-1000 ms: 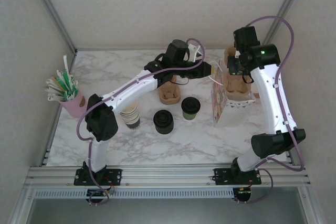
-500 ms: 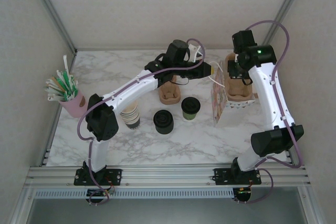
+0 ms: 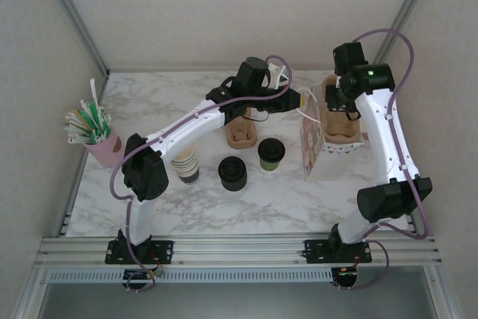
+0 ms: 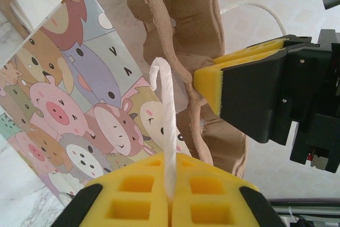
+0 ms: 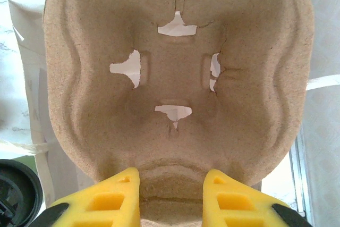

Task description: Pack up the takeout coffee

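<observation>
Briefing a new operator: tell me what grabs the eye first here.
The left gripper pinches the white cord handle of a cartoon-animal bag, right of centre. The right gripper holds a brown pulp cup tray at that bag's mouth, while the green lidded coffee cup stands at centre, untouched.

White-veined marble counter. Takeout coffee upright on it, lid on. Just left of the coffee, stack of black lids; farther left, cream stack of paper cups; far left, pink cup of straws. Behind the coffee, brown pulp carrier. Right of the coffee, cartoon-printed paper bag, standing.
</observation>
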Robot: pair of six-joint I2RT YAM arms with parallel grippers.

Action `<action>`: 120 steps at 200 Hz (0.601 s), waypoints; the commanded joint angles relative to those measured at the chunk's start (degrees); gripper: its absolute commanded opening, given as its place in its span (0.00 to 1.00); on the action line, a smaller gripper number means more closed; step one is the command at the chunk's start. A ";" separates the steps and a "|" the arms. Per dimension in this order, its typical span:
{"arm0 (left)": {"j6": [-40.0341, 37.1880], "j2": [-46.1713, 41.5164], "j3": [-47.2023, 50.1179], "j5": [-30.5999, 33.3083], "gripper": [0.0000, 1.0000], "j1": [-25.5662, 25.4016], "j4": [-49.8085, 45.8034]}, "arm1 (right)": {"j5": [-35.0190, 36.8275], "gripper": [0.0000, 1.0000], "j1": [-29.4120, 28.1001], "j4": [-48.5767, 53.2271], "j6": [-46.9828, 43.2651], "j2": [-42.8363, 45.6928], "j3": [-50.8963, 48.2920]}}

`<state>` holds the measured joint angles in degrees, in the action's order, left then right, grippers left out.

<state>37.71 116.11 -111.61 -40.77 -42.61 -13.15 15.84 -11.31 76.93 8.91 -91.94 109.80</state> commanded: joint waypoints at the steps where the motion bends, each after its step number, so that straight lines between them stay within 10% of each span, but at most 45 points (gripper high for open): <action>1: 0.26 -0.64 0.61 0.52 0.04 0.25 1.01 | -0.80 0.20 0.42 -0.31 -0.47 -1.63 0.68; 120: -0.01 -2.46 2.98 1.14 0.03 0.51 1.97 | 5.00 0.20 0.46 1.30 -0.82 -2.19 1.85</action>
<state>37.71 116.07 -109.32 -40.49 -42.54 -12.36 18.46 -11.33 77.41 8.49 -93.60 110.78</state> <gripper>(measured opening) 0.055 0.247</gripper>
